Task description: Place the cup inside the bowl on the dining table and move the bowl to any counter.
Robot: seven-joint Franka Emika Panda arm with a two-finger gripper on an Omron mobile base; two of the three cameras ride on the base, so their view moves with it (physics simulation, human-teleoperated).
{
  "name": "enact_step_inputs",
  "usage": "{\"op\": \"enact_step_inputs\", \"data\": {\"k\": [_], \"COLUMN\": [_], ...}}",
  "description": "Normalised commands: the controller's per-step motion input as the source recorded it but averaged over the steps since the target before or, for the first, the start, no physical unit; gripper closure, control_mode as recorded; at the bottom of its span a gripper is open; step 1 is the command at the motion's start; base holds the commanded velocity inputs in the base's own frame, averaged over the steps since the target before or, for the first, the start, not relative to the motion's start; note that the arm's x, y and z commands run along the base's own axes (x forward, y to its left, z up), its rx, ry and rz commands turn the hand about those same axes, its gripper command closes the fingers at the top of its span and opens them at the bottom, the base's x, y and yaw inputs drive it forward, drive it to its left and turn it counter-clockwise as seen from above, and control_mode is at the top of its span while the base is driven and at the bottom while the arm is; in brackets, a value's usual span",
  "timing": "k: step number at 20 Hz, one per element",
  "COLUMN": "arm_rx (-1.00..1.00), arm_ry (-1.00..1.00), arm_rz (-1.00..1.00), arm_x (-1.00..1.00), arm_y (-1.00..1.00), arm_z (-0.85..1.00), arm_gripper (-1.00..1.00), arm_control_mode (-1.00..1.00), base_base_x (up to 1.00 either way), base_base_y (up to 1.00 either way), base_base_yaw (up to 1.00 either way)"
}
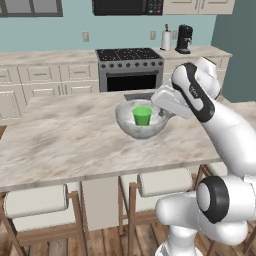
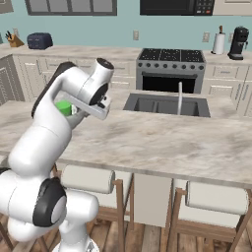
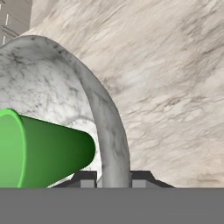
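Observation:
The pale speckled bowl (image 1: 131,125) is over the dining table (image 1: 65,145), slightly right of its middle; I cannot tell whether it rests on the slab. The green cup (image 1: 142,115) stands upright inside it. My gripper (image 1: 164,114) comes in from the right and is shut on the bowl's right rim. In the hand view the bowl's rim (image 3: 103,113) runs down between my two fingertips (image 3: 114,180), and the cup (image 3: 43,151) lies just left of them inside the bowl. From the right base view the cup (image 2: 63,107) peeks out behind my forearm.
The dark sink (image 2: 167,105) with its faucet is cut into the dining table right of the bowl. Cushioned stools (image 1: 35,202) line the near edge. The back counter (image 1: 45,57) carries a toaster (image 2: 40,41), a stove (image 1: 129,67), a paper roll and a coffee machine (image 1: 184,39).

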Motion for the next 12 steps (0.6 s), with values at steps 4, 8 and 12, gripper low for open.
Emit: {"op": "enact_step_inputs", "data": {"k": [4,8,12], "arm_rx": [0.0,0.0,0.0], "arm_ry": [0.0,0.0,0.0], "arm_rz": [0.0,0.0,0.0], "arm_x": [-0.26,-0.47,-0.71], "arm_y": [0.0,0.0,0.0], "arm_z": [0.36,0.31,0.11], "arm_gripper": [1.0,1.0,1.0], "arm_control_mode": [-1.0,-1.0,-1.0], "base_base_x": [0.0,0.0,0.0], "base_base_y": [0.0,0.0,0.0], "base_base_yaw": [0.0,0.0,0.0]}}
